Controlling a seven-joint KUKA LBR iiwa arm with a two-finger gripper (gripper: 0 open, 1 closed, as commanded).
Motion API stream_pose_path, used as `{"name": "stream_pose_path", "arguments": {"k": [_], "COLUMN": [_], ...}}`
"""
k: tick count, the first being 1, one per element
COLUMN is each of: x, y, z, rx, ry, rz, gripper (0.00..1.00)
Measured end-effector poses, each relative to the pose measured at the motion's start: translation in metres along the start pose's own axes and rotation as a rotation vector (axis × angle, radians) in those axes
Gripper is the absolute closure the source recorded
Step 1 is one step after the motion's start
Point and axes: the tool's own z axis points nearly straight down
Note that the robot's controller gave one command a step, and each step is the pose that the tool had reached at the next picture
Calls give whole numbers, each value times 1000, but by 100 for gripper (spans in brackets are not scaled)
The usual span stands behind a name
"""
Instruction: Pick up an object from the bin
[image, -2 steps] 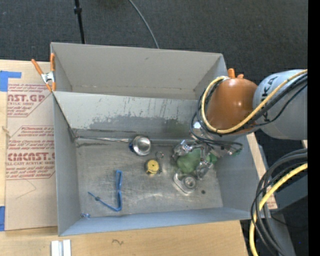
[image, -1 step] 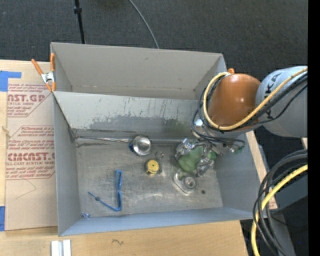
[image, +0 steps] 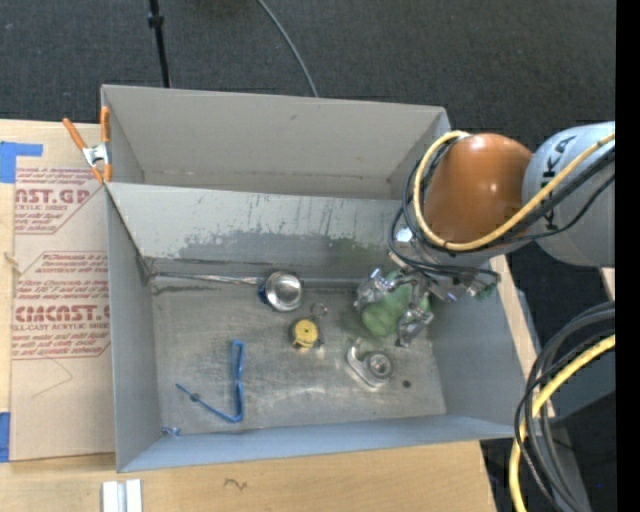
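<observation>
We see the gripper (image: 394, 308) low in the right part of the bin (image: 300, 140), near the back wall, under the round orange cover (image: 475, 188) of the wrist. Its two metal fingers (image: 413, 322) stand on both sides of a small green lump (image: 378, 320) with a rounded shape, and they pinch it between them. We cannot tell if the lump rests on the floor of the bin or is already a little above it. The other things lie apart from each other on the grey floor. A clear round piece (image: 370, 363) lies just in front of the gripper, near it but not touching. A small yellow disc (image: 305, 333) lies more to the left, about in the middle of the floor. Behind the disc, a shiny silver round cap (image: 283, 290) with some blue on its left side lies near the foot of the back wall. A thin blue bent strip (image: 234, 385) lies in the front left part, well apart from the gripper.
</observation>
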Motion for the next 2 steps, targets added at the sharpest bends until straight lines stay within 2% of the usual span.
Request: {"name": "stream_pose_path", "arguments": {"k": [2], "x": [-3], "y": [1], "z": [-48], "rx": [1], "ry": [-1], "rz": [1], "gripper": [100]}}
